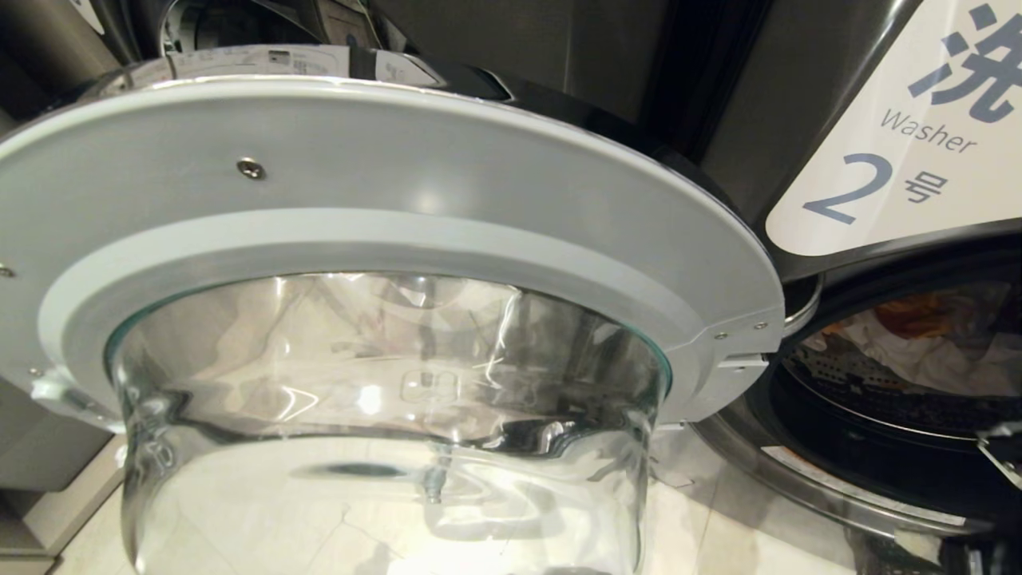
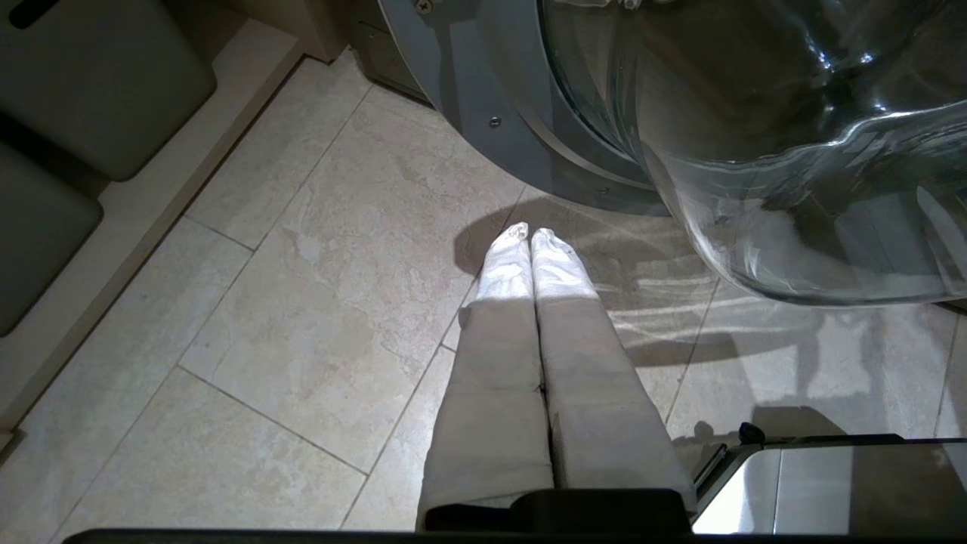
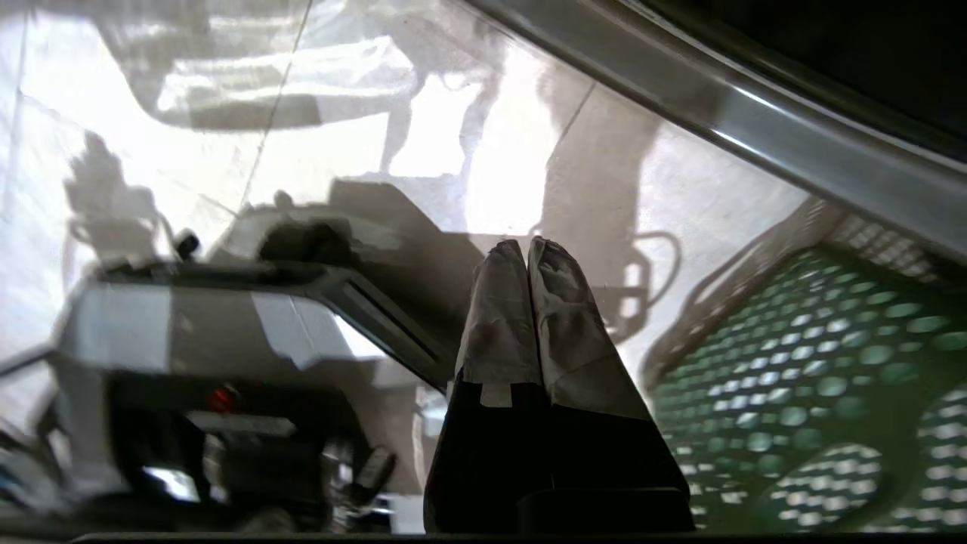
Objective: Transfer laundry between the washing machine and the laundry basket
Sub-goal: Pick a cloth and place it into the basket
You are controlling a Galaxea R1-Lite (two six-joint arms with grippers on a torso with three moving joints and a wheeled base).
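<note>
Washing machine (image 1: 734, 104): dark grey front-loader, upper right of the head view, bearing a white label (image 1: 902, 136) printed "Washer 2". Door (image 1: 383, 239): swung open, filling the left and centre of the head view; pale grey inner ring with screws around a deep clear glass bowl (image 1: 391, 423) that bulges toward the camera. Drum opening (image 1: 894, 415): right edge of the head view, dark, chrome-rimmed. Laundry (image 1: 918, 335): inside the drum, a white cloth with an orange piece above it; further pieces cannot be told apart. Laundry basket (image 3: 801, 393): green plastic with round holes, lower right of the right wrist view, standing on the floor just beside the machine's chrome rim. Floor (image 2: 302, 287): pale stone tiles. Left gripper (image 2: 529, 233): centre of the left wrist view, cloth-wrapped fingers pressed together with nothing between them, held nearly level over the tiles near the open door's glass. Right gripper (image 3: 526, 245): centre of the right wrist view, fingers likewise closed and empty, over the floor between the robot's grey base (image 3: 189, 332) and the basket.
</note>
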